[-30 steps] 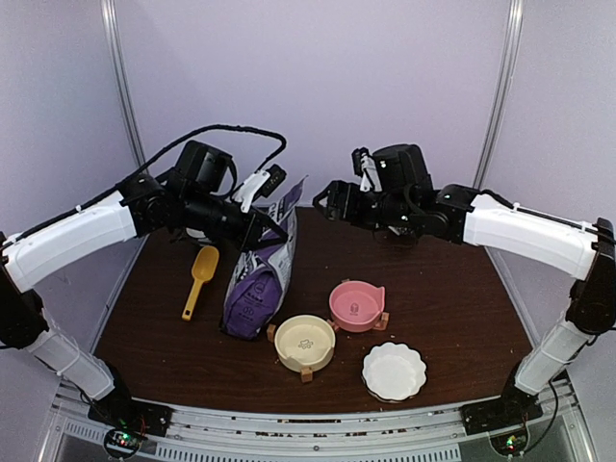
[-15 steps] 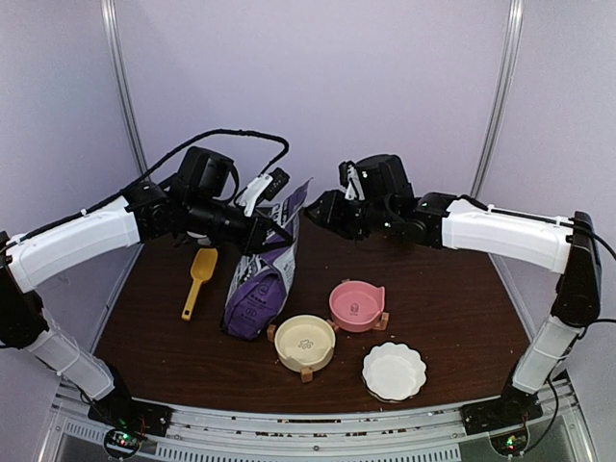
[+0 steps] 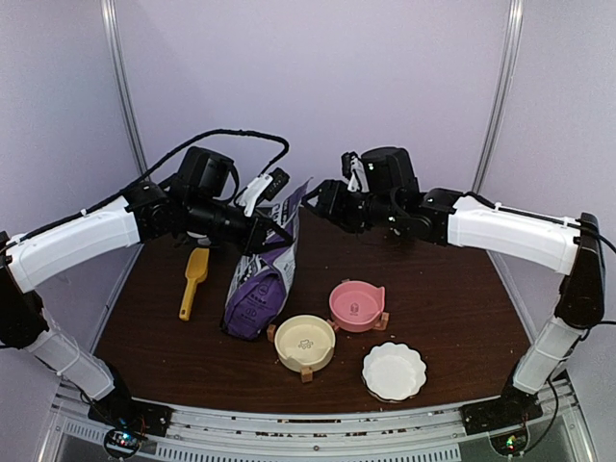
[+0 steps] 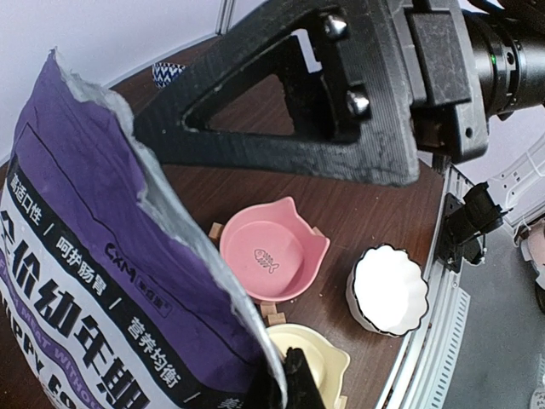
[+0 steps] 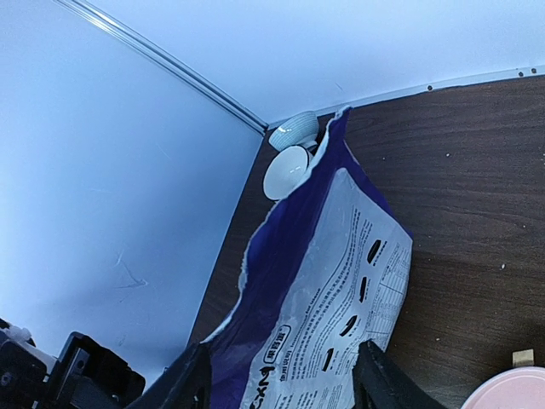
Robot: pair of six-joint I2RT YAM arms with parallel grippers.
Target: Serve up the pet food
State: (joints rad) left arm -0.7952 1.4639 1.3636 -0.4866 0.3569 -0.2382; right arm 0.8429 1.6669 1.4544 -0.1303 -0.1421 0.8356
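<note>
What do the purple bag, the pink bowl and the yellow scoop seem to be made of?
Purple bag: probably printed plastic film, silvery inside at the torn edge. Pink bowl: smooth, evenly coloured, ceramic or plastic; unclear. Yellow scoop: likely moulded plastic, one uniform colour.

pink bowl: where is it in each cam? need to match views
Top external: pink bowl right of centre, just right of the purple bag.
Left wrist: pink bowl mid-frame, right of the bag's torn edge.
Right wrist: only a sliver of the pink bowl shows, in the bottom right corner.
Shared landmark: the purple bag, visible in all three views.
</note>
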